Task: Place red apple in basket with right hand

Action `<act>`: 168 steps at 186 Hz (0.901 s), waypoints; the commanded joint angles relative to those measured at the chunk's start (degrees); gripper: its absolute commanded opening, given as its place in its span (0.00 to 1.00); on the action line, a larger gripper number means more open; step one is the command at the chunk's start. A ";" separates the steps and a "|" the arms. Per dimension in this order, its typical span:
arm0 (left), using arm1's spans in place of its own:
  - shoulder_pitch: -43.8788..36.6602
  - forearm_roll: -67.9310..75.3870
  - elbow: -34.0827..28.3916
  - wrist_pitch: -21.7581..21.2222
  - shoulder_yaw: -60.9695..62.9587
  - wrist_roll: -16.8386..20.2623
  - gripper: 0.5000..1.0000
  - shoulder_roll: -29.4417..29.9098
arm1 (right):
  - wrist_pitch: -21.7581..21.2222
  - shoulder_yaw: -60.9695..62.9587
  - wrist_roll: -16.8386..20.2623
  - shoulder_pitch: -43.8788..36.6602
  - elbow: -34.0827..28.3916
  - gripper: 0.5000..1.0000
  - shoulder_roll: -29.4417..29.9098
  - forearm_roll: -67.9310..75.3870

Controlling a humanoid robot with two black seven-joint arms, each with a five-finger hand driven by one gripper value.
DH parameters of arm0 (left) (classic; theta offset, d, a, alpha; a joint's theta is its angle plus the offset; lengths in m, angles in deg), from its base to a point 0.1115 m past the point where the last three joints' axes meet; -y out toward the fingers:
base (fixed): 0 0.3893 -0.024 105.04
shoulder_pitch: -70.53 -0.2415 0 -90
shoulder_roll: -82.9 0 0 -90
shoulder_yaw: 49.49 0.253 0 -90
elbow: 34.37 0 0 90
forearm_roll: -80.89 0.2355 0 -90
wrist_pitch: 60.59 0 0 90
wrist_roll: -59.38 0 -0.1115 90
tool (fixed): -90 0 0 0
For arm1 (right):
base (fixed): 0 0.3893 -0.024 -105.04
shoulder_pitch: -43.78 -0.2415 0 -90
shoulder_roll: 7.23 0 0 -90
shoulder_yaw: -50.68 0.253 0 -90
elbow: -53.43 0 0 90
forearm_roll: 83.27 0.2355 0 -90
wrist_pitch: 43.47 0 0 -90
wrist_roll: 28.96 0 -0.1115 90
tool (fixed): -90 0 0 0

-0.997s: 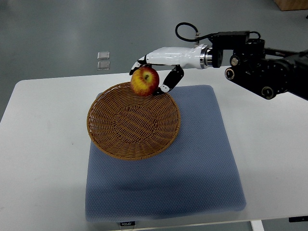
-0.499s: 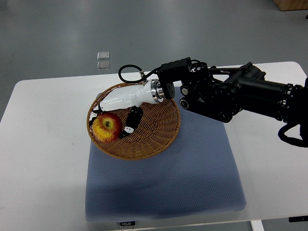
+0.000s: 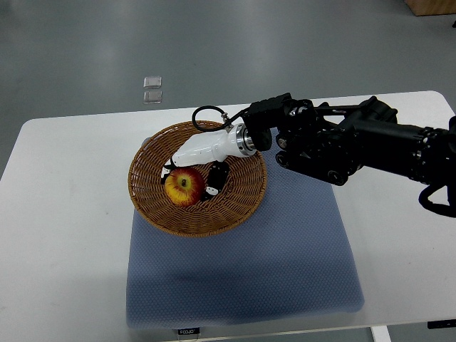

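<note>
Red apple point(image 3: 184, 186), yellow-streaked round the stem dimple, down inside the wicker basket point(image 3: 153, 214), near its middle. Right hand point(image 3: 198, 158) over it, dark fingers point(image 3: 212, 181) curled about its sides. Blue mat point(image 3: 285, 263) beneath on white desk point(image 3: 57, 235); small front label unreadable.

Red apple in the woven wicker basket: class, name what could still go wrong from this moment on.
1. The right hand is curled around the red apple inside the round woven wicker basket; on release, the apple may roll across the curved floor.
2. Withdrawing, the fingers could snag the weave and drag the basket.
3. The basket overhangs the blue padded mat at its left, so a nudge might tip it.
</note>
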 commanded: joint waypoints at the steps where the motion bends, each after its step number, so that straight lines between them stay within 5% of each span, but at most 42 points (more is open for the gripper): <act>1: 0.00 0.00 -0.01 0.00 0.19 0.01 1.00 0.00 | -0.52 -0.03 0.53 -0.09 0.06 0.78 -0.01 0.00; 97: 0.00 0.00 -0.01 0.00 0.28 0.01 1.00 0.00 | -2.89 4.54 0.35 -0.71 -0.55 0.83 -0.09 2.90; 145: 0.00 0.00 -0.27 0.00 0.28 0.01 1.00 0.00 | -11.94 15.08 0.53 0.08 -1.52 0.83 -8.97 22.76; 168: 0.00 0.00 -0.27 0.00 0.28 0.01 1.00 0.00 | -11.94 17.02 1.05 2.63 -1.52 0.83 -12.31 31.55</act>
